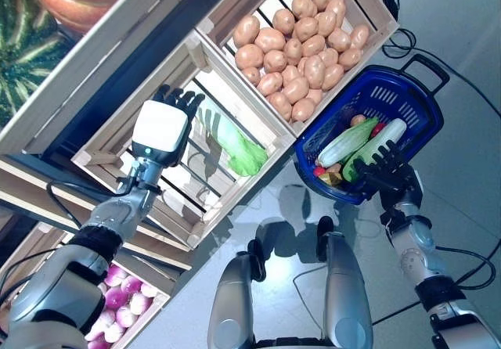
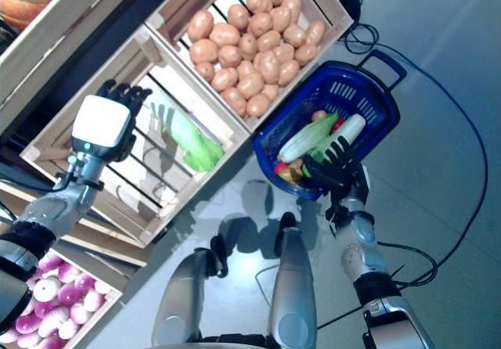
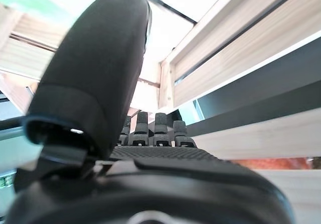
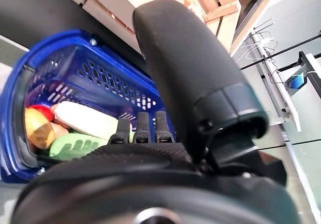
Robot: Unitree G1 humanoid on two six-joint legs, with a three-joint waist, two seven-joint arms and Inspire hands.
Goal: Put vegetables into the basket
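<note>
Fingers straight and empty, left hand (image 1: 162,130) hovers over the middle crate's (image 1: 102,142) far-left side, cabbage (image 1: 235,147) lying lengthwise toward its far-right corner, while right hand (image 1: 389,169) hovers over basket (image 1: 407,91).

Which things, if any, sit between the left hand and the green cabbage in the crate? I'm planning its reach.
Nothing visible does. The left hand hangs open over the slatted crate, and the green cabbage lies alone on the slats beside it. The right hand is apart, at the blue basket.
</note>
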